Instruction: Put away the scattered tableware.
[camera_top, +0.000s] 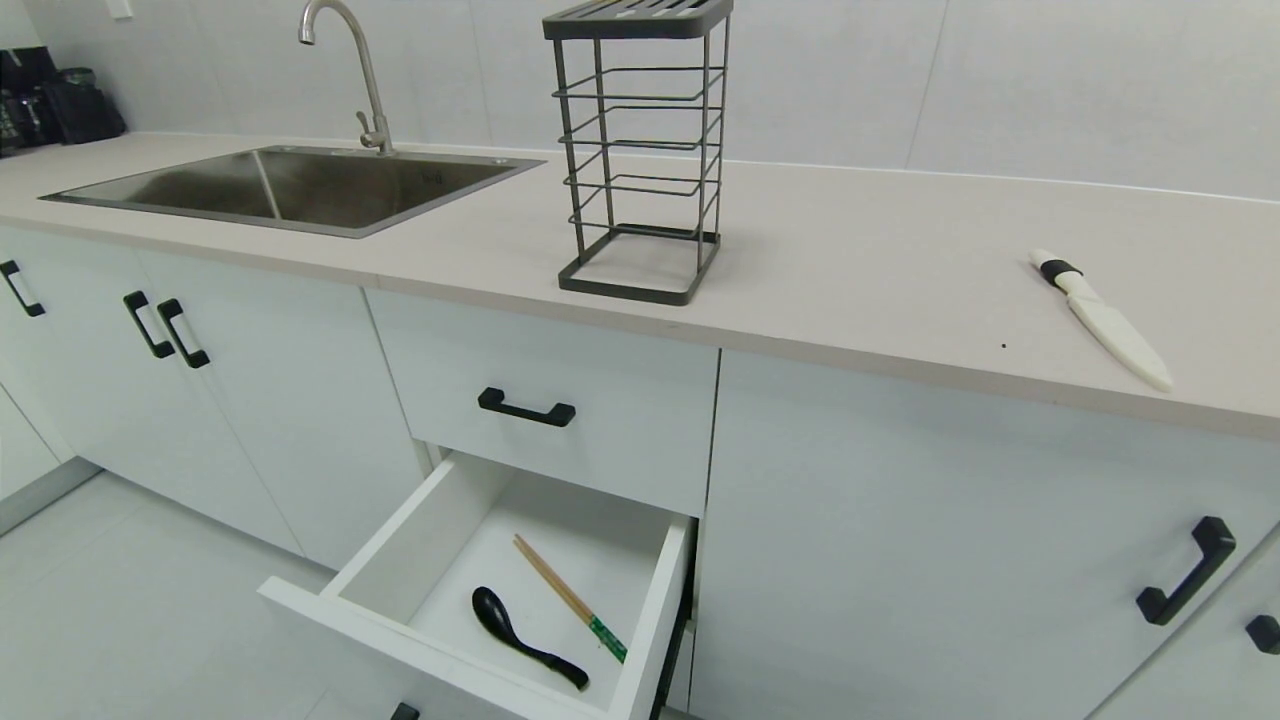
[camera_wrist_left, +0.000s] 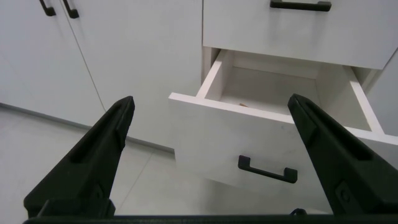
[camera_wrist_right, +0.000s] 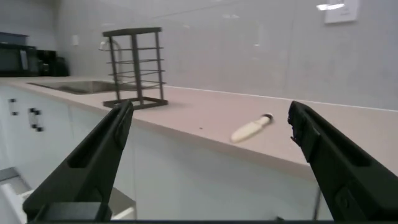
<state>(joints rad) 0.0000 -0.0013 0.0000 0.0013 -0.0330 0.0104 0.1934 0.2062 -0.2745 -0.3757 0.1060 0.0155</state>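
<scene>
A white knife with a black band (camera_top: 1100, 318) lies on the counter at the right, also seen as the knife (camera_wrist_right: 251, 128) in the right wrist view. The lower drawer (camera_top: 400, 610) stands pulled out; inside lie a black spoon (camera_top: 524, 637) and wooden chopsticks (camera_top: 568, 596). My left gripper (camera_wrist_left: 211, 155) is open, low in front of the drawer front (camera_wrist_left: 205, 143) with its black handle (camera_wrist_left: 267, 170). My right gripper (camera_wrist_right: 211, 162) is open, held out from the counter edge above knife level, nothing between its fingers.
A dark wire rack (camera_top: 640, 150) stands on the counter (camera_top: 850, 270) mid-way, with the sink (camera_top: 300, 185) and tap (camera_top: 350, 70) to its left. A shut drawer (camera_top: 550, 400) sits above the open one. Cabinet doors with black handles (camera_top: 1185, 572) flank both sides.
</scene>
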